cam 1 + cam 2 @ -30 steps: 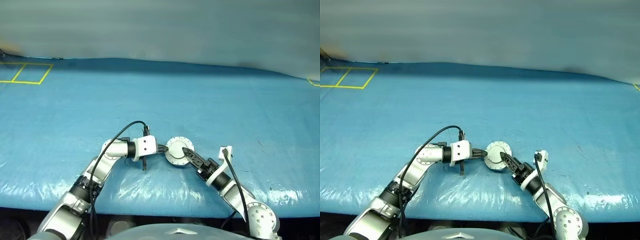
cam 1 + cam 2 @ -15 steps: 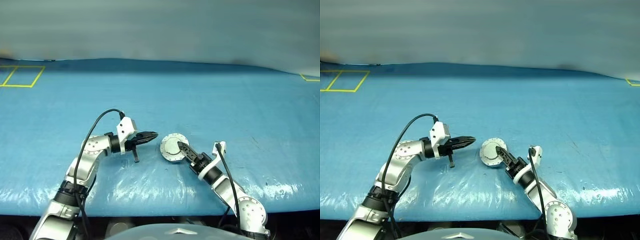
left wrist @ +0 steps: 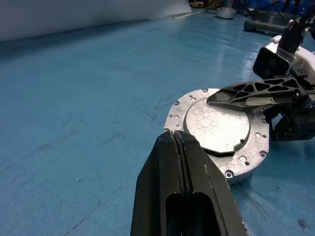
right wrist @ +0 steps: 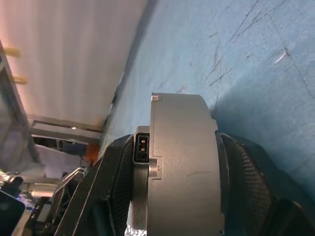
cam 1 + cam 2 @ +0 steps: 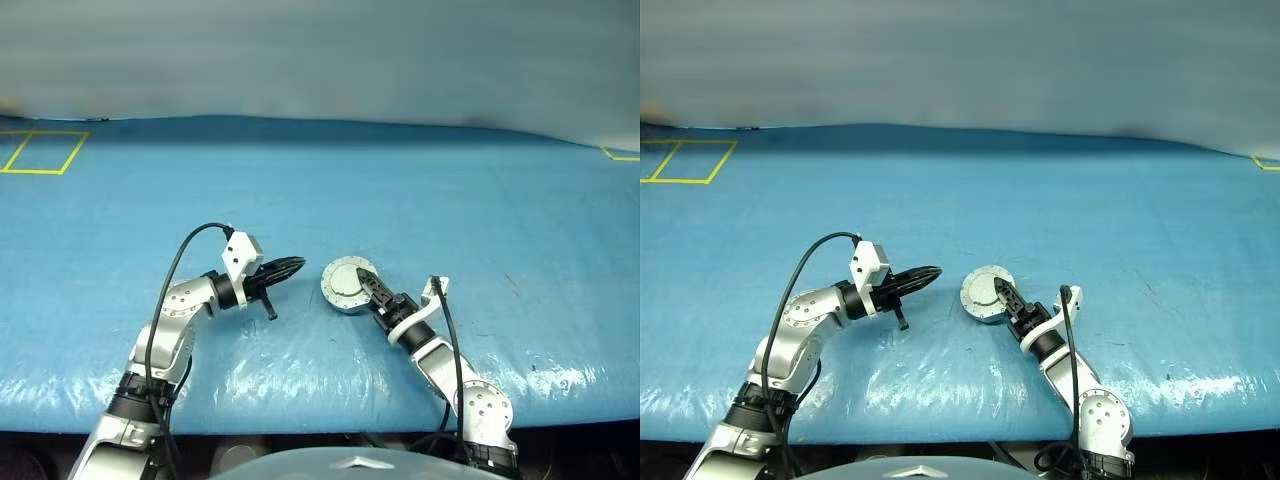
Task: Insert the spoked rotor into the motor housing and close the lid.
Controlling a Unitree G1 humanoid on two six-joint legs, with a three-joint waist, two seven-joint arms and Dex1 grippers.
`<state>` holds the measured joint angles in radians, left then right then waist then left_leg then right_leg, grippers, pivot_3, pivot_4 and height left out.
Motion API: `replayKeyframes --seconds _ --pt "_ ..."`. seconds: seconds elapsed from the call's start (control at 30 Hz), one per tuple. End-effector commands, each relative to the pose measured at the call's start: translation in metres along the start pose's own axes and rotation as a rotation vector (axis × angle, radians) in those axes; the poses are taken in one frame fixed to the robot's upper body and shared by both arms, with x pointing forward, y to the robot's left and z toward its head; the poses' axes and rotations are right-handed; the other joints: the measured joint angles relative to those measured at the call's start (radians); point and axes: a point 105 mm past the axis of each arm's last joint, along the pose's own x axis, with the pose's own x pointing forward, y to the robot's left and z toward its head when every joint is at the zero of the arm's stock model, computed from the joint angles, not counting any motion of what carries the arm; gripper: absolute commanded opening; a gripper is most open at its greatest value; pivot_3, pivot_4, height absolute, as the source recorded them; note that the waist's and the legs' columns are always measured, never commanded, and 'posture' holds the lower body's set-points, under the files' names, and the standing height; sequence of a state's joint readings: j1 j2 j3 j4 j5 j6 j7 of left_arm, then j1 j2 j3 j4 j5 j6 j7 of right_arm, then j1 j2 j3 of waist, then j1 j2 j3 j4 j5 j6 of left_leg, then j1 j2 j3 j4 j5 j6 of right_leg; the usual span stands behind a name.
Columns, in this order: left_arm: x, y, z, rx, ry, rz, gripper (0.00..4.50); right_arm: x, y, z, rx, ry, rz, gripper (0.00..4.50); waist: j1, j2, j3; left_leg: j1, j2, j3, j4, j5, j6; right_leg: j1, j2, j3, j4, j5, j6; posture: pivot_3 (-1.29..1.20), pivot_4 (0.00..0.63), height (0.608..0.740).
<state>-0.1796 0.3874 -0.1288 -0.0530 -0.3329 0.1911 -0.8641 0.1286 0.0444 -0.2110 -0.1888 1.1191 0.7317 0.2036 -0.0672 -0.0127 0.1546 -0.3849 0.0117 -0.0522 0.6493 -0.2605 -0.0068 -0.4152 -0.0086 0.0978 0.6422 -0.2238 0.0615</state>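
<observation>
The motor housing [image 5: 347, 285], lid [image 3: 217, 128] down, lay well back from the counter's [image 5: 420, 200] front edge, clamped in my right tool [image 5: 372, 287], left tool [image 5: 285, 267] shut beside it; a jerk would not knock it off.

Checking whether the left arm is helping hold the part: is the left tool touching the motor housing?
No. In the left eye view the shut left tool sits apart from the motor housing, with blue table cover between them.

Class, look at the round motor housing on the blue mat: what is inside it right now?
Nothing inside shows. The lid lies shut on the motor housing, plain grey face up, covering the interior. The right gripper clamps the closed unit from top and bottom; whether the rotor is within cannot be seen.
</observation>
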Motion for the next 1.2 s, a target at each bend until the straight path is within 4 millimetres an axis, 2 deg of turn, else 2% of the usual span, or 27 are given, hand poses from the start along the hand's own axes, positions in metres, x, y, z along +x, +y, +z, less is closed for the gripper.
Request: replayKeyframes --seconds 0.03,0.13,0.2,0.33,0.5,0.6,0.7,0.83,0.93,1.07,1.2 --pt "-0.001 0.002 0.018 -0.033 -0.080 0.001 0.00 0.005 0.027 0.009 0.061 -0.033 0.152 2.44 0.000 0.001 0.001 0.000 0.000 0.000 -0.001 0.000 0.000 -0.001 0.000 0.000 0.000 0.001 0.001 0.00 0.150 0.740" --pt "-0.005 -0.006 0.025 -0.122 -0.136 -0.061 0.00 0.008 0.044 0.012 0.100 -0.042 0.247 2.44 -0.001 0.003 0.003 -0.004 0.000 -0.001 -0.001 0.000 0.000 -0.004 0.000 -0.001 0.000 0.002 0.004 0.00 0.150 0.740" --pt "-0.009 -0.013 0.027 -0.186 -0.160 -0.104 0.00 0.009 0.051 0.010 0.115 -0.030 0.282 2.44 -0.001 0.004 0.003 -0.014 0.000 0.000 0.000 0.000 0.000 -0.014 0.001 0.000 0.002 0.003 0.005 0.00 0.150 0.740" --pt "-0.017 -0.012 0.025 -0.316 -0.160 -0.095 0.00 0.008 0.065 0.010 0.125 -0.022 0.350 2.44 0.000 0.004 0.003 -0.016 -0.001 -0.002 0.000 0.000 0.000 -0.014 0.000 -0.001 0.001 0.003 0.005 0.00 0.150 0.740" --pt "-0.028 -0.012 0.031 -0.504 -0.263 -0.094 0.00 0.011 0.079 0.013 0.101 -0.003 0.403 2.44 -0.001 0.004 0.004 -0.016 -0.001 -0.001 0.001 0.000 0.000 -0.014 0.000 -0.001 0.001 0.003 0.005 0.00 0.150 0.740" --pt "-0.030 -0.016 0.024 -0.623 -0.273 -0.090 0.60 0.013 0.096 0.012 0.081 0.025 0.471 2.44 -0.001 0.004 0.004 -0.016 -0.001 -0.001 0.002 0.000 0.000 -0.013 0.000 -0.001 0.001 0.003 0.006 0.00 0.150 0.740" --pt "-0.028 -0.021 0.025 -0.694 -0.312 -0.095 1.57 0.012 0.110 0.006 0.061 0.072 0.532 2.44 0.000 0.004 0.004 -0.016 -0.001 -0.002 0.003 0.000 0.000 -0.013 0.000 -0.001 0.002 0.003 0.006 0.00 0.150 0.740" --pt "-0.028 -0.020 0.031 -0.770 -0.409 -0.078 2.91 0.012 0.117 -0.003 0.043 0.128 0.553 2.44 0.002 0.004 0.004 -0.016 -0.001 -0.003 0.003 0.000 0.000 -0.013 0.000 -0.002 0.002 0.003 0.006 0.00 0.150 0.740" --pt "-0.025 -0.029 0.034 -0.773 -0.437 -0.094 3.91 0.012 0.120 -0.006 0.029 0.153 0.562 2.44 0.001 0.004 0.004 -0.016 -0.001 -0.003 0.003 0.000 0.000 -0.012 0.000 -0.002 0.002 0.003 0.006 0.00 0.150 0.740" --pt "-0.020 -0.041 0.038 -0.790 -0.440 -0.147 3.91 0.012 0.121 -0.008 0.008 0.184 0.563 2.44 0.002 0.004 0.004 -0.016 -0.001 -0.003 0.004 0.000 0.000 -0.012 0.000 -0.002 0.002 0.003 0.006 0.00 0.150 0.740" --pt "-0.012 -0.031 0.031 -0.843 -0.458 -0.102 3.91 0.015 0.121 -0.008 0.000 0.199 0.549 2.44 0.003 0.004 0.004 -0.016 -0.002 -0.003 0.006 0.000 0.000 -0.011 0.000 -0.002 0.002 0.004 0.006 0.00 0.150 0.740"
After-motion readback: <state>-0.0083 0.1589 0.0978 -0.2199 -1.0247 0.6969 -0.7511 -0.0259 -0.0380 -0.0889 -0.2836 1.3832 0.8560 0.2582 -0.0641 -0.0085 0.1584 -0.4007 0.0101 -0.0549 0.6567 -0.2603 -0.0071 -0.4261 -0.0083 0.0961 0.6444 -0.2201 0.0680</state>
